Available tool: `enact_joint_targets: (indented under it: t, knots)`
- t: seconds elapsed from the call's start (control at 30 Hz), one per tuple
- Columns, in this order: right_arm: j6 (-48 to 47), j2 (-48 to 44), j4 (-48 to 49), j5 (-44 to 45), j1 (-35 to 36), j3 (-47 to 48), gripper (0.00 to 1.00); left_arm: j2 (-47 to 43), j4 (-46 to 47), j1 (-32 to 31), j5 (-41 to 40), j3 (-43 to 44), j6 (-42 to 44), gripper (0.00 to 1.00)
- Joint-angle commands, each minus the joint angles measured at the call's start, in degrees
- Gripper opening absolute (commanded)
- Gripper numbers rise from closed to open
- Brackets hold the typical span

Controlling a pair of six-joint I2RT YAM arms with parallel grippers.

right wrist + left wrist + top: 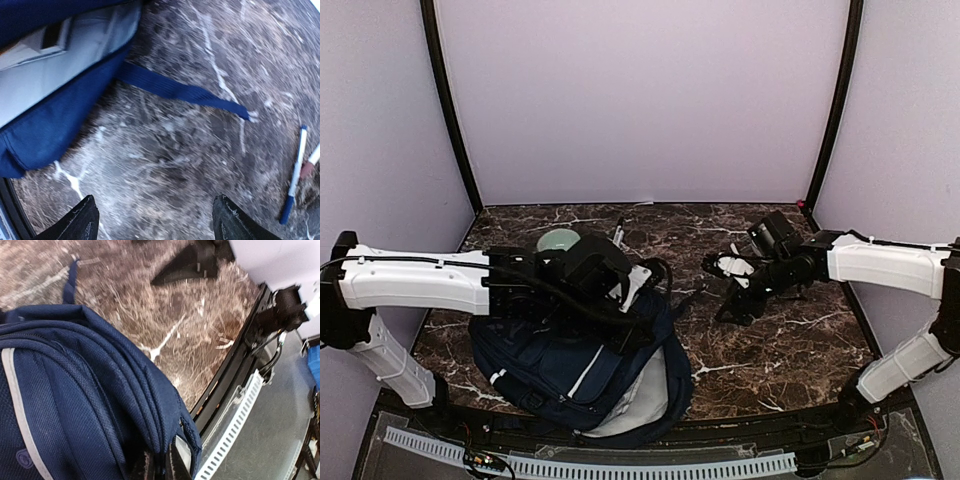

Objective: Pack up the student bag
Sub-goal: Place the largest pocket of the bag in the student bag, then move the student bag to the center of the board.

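The student bag (570,365), a navy backpack with white stripes, lies at the table's near left, and its pale grey lining (642,392) shows at the right side. My left gripper (161,467) is shut on a fold of the bag's navy fabric (150,405) near the open edge; from above, the gripper (632,322) sits over the bag's upper right part. My right gripper (157,225) hangs open over bare marble with nothing between its fingers, to the right of the bag (45,120). From above it (738,303) is right of centre. A blue bag strap (185,90) trails across the table.
A blue-and-white pen (295,175) lies on the marble to the right gripper's right. A pale green bowl (558,240) stands behind the left arm, with a pen (618,235) beside it. A white slotted cable duct (235,425) runs along the table's near edge (225,375).
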Motion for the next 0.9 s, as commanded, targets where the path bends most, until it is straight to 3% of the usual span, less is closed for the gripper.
enact_joint_targets:
  t: [0.0, 0.13, 0.23, 0.37, 0.57, 0.63, 0.77, 0.87]
  knots:
    - [-2.09, 0.52, -1.16, -1.73, -2.12, 4.71, 0.78, 5.35, 0.85, -2.03, 4.9, 4.64, 2.8, 0.12]
    - [0.31, 4.79, 1.89, -3.42, -2.29, 11.85, 0.78, 7.44, -9.23, -5.44, -6.52, 11.69, 2.48, 0.51]
    - [1.97, 10.51, 1.13, -7.69, -1.49, 20.3, 0.78, 4.66, -15.77, -6.25, -15.93, 14.6, -1.48, 0.62]
    - [4.76, 21.51, -3.01, -13.55, -0.51, 30.34, 0.78, -3.19, -26.03, -5.72, -31.07, 12.02, -15.34, 0.76]
    - [8.45, 32.64, -5.3, -21.26, 1.96, 36.06, 0.8, -19.87, -37.36, 0.2, -33.3, -4.5, -44.86, 0.79]
    - [8.17, 36.79, -8.76, -24.83, 3.17, 39.03, 0.8, -27.47, -35.96, 1.59, -31.84, -11.96, -53.74, 0.81]
    - [10.3, 40.5, -8.43, -30.15, 4.66, 38.68, 0.8, -39.48, -31.45, 3.3, -27.78, -24.37, -62.22, 0.84]
    - [10.18, 41.73, -8.77, -30.69, 5.65, 38.21, 0.76, -41.14, -31.5, 3.42, -25.89, -28.95, -65.29, 0.83]
